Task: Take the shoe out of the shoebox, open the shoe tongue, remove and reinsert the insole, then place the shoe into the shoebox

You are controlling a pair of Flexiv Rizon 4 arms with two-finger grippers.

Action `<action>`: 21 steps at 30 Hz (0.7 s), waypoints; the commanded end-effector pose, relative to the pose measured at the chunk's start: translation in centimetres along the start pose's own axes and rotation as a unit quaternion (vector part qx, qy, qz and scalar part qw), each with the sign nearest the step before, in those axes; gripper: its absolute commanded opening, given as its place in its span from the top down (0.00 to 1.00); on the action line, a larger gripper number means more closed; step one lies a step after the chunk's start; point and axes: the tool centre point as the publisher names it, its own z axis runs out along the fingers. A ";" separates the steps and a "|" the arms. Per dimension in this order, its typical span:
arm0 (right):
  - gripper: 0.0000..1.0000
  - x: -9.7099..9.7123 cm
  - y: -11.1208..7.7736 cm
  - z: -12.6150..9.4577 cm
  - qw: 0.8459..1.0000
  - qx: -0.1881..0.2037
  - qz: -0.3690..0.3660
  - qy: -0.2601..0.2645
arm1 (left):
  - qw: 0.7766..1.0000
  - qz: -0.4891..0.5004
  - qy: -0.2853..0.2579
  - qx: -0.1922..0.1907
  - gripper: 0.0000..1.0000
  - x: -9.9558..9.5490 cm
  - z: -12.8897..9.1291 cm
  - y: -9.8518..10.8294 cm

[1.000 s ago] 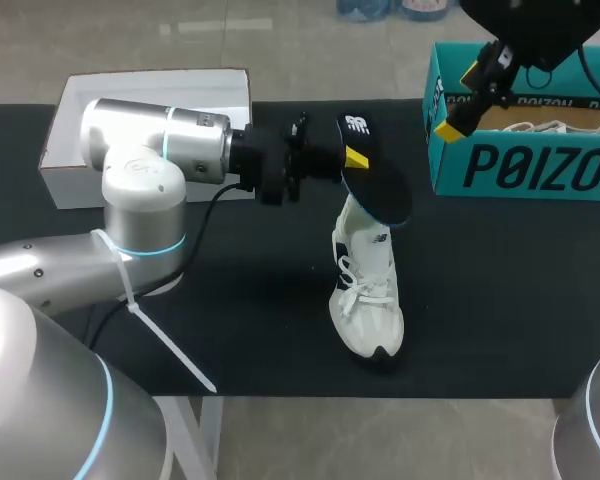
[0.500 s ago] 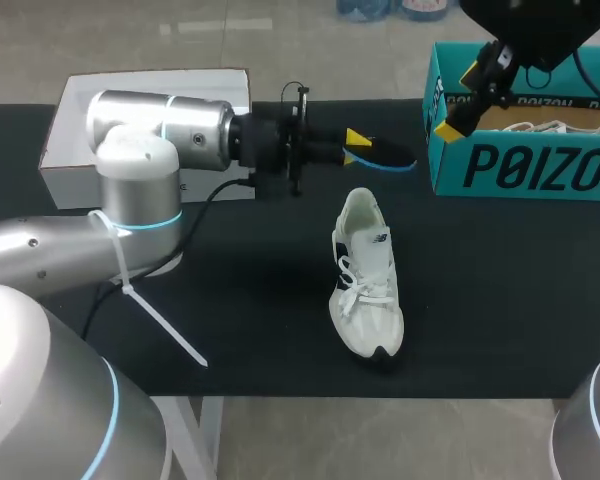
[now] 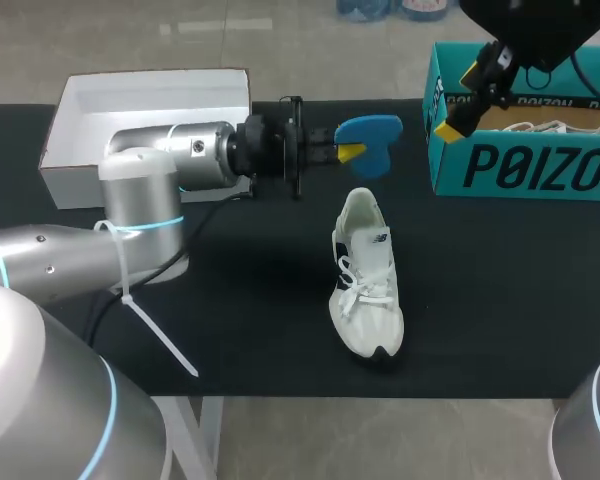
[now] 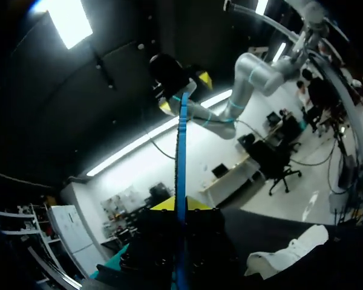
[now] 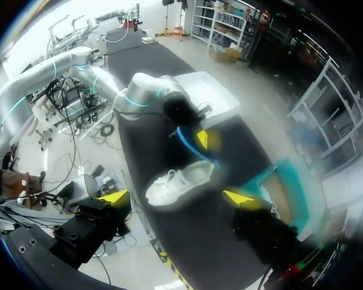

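My left gripper (image 3: 352,152) is shut on the side edge of the blue insole (image 3: 372,138) and holds it in the air above the table, blue side up. In the left wrist view the insole (image 4: 181,151) shows edge-on between the yellow fingertips (image 4: 196,204). The white shoe (image 3: 367,275) lies on the black table below it, toe toward the front edge. My right gripper (image 3: 462,100) hangs open and empty over the left end of the teal shoebox (image 3: 525,165). From the right wrist view, the shoe (image 5: 178,181) and insole (image 5: 190,142) lie ahead of the right gripper (image 5: 178,198).
A white box lid (image 3: 150,110) lies at the table's back left, behind my left arm. Something white with laces lies inside the teal shoebox. A white cable tie sticks out from my left arm toward the front edge.
My left wrist has turned, flipping the insole from dark side up through edge-on to blue side up. The insole has come away from the shoe's heel. The right arm has not moved.
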 end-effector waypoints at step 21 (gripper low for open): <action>0.00 -0.1 0.2 0.0 1.000 0.002 0.000 0.001 | 0.866 -0.464 -0.186 0.008 1.00 -0.5 -0.8 -0.2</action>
